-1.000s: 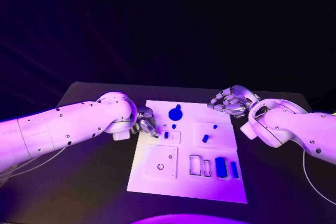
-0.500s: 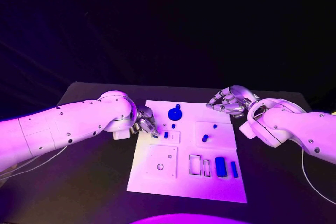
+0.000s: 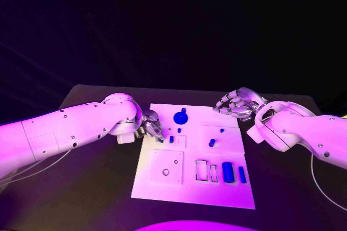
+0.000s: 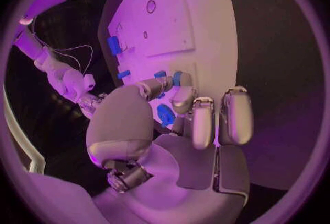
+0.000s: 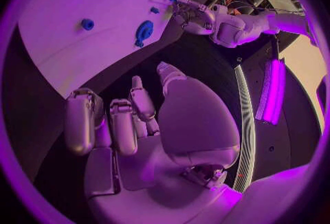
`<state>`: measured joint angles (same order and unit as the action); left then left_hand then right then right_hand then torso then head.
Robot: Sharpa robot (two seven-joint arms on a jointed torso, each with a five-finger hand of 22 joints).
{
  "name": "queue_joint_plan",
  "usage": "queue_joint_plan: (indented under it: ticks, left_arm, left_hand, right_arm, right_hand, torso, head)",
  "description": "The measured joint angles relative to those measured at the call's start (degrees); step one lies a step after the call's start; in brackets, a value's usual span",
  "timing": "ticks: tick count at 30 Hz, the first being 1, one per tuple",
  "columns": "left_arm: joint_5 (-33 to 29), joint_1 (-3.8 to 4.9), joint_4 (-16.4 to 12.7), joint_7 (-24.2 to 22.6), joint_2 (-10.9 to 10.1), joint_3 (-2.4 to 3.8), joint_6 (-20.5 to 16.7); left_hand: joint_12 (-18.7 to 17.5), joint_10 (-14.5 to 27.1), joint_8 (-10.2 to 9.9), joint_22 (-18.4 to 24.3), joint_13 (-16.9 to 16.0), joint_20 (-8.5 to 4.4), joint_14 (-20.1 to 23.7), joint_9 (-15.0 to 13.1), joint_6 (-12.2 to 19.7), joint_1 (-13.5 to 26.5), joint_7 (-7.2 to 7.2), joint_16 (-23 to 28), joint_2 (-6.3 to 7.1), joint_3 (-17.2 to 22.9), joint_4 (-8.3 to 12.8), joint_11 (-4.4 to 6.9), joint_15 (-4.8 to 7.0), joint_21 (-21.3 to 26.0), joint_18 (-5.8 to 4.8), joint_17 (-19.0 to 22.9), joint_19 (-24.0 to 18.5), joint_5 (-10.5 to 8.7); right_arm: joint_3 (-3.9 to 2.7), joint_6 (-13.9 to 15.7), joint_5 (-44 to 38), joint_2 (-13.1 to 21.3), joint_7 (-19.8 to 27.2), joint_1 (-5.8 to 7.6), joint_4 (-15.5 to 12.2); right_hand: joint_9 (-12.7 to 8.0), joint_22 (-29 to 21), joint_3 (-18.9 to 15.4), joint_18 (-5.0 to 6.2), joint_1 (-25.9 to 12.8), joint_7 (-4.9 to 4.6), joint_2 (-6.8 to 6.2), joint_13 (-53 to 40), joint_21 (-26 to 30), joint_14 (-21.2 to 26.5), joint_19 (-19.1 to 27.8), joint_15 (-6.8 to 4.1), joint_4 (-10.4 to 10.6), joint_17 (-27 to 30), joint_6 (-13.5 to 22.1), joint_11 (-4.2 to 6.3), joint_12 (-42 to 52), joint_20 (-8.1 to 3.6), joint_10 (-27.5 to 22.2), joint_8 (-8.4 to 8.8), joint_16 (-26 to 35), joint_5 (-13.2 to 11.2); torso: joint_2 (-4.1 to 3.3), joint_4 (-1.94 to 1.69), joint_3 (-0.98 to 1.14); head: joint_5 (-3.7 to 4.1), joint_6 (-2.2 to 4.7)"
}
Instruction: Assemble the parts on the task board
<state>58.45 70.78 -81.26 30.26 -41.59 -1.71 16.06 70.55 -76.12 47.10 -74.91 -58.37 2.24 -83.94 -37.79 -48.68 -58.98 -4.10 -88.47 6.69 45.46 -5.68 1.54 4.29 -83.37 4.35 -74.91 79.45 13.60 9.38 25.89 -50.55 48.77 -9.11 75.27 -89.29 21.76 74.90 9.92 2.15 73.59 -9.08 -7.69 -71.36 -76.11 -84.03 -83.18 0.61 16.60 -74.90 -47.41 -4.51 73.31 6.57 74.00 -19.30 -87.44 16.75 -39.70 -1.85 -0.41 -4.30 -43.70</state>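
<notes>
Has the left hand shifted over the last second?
Yes, slightly. The left hand has edged nearer the small blue peg on the white board, fingertips now beside it.

The left hand [image 4: 180,125] rises over the left edge of the white task board [image 4: 179,20], which lies on the dark counter [image 4: 275,42]. Its thumb and one finger meet on a small blue part [image 4: 176,78] at the board's edge, pinching it, while the other fingers [image 4: 234,116] hang side by side, straight and apart from the board. A second small blue part [image 4: 160,74] sits just beside the pinched one. A larger blue part [image 4: 165,115] shows on the board, clear of the palm. Farther along the board lie a blue block [image 4: 114,45] and a short blue piece [image 4: 124,74]. Two round holes mark the board's flat face. Beyond the board's far side, the right hand [image 4: 91,104] hangs with curled fingers.
</notes>
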Motion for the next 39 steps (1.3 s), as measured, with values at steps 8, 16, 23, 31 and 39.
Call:
queue_joint_plan:
  ticks: [8, 16, 23, 31, 39]
  left_arm:
    - [0.31, 0.03, 0.25, 0.03, 0.28, 0.00, 0.11]
    - [0.52, 0.04, 0.43, 0.07, 0.45, 0.01, 0.20]
    - [0.86, 0.03, 0.75, 0.10, 0.74, -0.01, 0.19]
    - [1.40, 0.01, 0.93, 0.11, 0.98, -0.02, 0.21]
    - [1.69, 0.00, 1.02, 0.13, 1.06, -0.04, 0.35]
  left_hand:
    - [0.02, 0.00, 0.07, 0.01, -0.12, 0.00, 0.00, 0.01, -0.21, 0.21, 0.02, 0.00, -0.21, 0.17, -0.17, -0.01, 0.00, 0.00, 0.00, 0.00, 0.00, -0.12]
    - [0.18, -0.29, 0.11, -0.04, -0.28, -0.13, 0.00, 0.32, -0.58, 1.21, 0.16, -0.22, -0.73, -0.01, 0.01, 0.09, 0.00, 0.00, 0.00, 0.00, 0.12, -0.33]
    - [0.18, -0.30, 0.04, -0.04, -0.31, -0.20, 0.00, 0.48, -1.54, 2.33, 0.75, -0.21, -1.11, -0.49, 0.50, 0.09, 0.00, 0.00, 0.00, 0.00, 0.20, -0.60]
    - [0.18, -0.31, -0.11, -0.03, -0.40, -0.20, 0.00, 0.64, -2.36, 2.81, 1.18, -0.43, -0.62, -0.95, 0.96, 0.09, 0.00, 0.00, 0.00, 0.00, 0.19, -0.64]
    - [0.18, -0.31, -0.12, -0.03, -0.39, -0.19, -0.13, 0.80, -2.68, 3.23, 1.47, -0.43, -0.21, -1.86, 1.00, 0.08, 0.13, 0.00, 0.00, 0.00, 0.19, -0.64]
  right_arm:
    - [0.00, 0.00, 0.00, 0.00, -0.01, 0.00, 0.02]
    - [0.00, 0.00, 0.01, -0.02, -0.02, -0.02, 0.05]
    - [0.00, 0.00, 0.01, -0.02, -0.02, -0.02, 0.06]
    - [0.00, -0.02, 0.01, 0.03, -0.03, -0.02, 0.07]
    - [0.00, -0.04, 0.01, 0.05, -0.04, -0.02, 0.05]
  right_hand:
    - [0.00, 0.05, 0.00, 0.00, 0.00, 0.00, 0.00, 0.00, 0.00, 0.00, 0.00, 0.00, 0.00, -0.03, 0.00, 0.00, 0.00, 0.00, 0.00, 0.00, 0.00, 0.00]
    - [-0.02, 0.04, 0.00, 0.01, 0.00, 0.00, 0.00, 0.00, 0.00, 0.00, 0.00, 0.00, 0.00, -0.04, 0.00, 0.00, 0.00, 0.00, 0.00, 0.00, 0.24, 0.00]
    - [-0.05, 0.04, 0.00, 0.00, 0.00, 0.00, 0.00, 0.00, 0.00, 0.00, 0.00, 0.00, 0.00, -0.04, 0.00, 0.00, 0.00, 0.00, 0.00, 0.01, 0.29, 0.00]
    - [-0.05, 0.03, 0.00, 0.00, 0.00, 0.00, 0.00, 0.00, 0.00, 0.00, 0.00, 0.00, 0.00, -0.03, 0.00, 0.00, 0.00, 0.00, 0.00, -0.22, 0.32, 0.00]
    - [-0.04, 0.02, 0.00, 0.00, 0.00, 0.00, 0.00, 0.00, 0.00, 0.00, 0.00, 0.00, 0.00, -0.03, 0.00, 0.00, 0.00, 0.00, 0.00, -0.21, 0.32, 0.00]
  torso:
    - [0.01, 0.00, -0.03]
    - [0.00, 0.00, -0.06]
    - [-0.01, 0.00, -0.07]
    - [-0.01, 0.01, -0.07]
    - [0.03, 0.02, -0.07]
  head:
    - [0.08, -0.01]
    - [0.21, -0.07]
    - [0.32, -0.10]
    - [0.36, -0.14]
    - [0.42, -0.25]
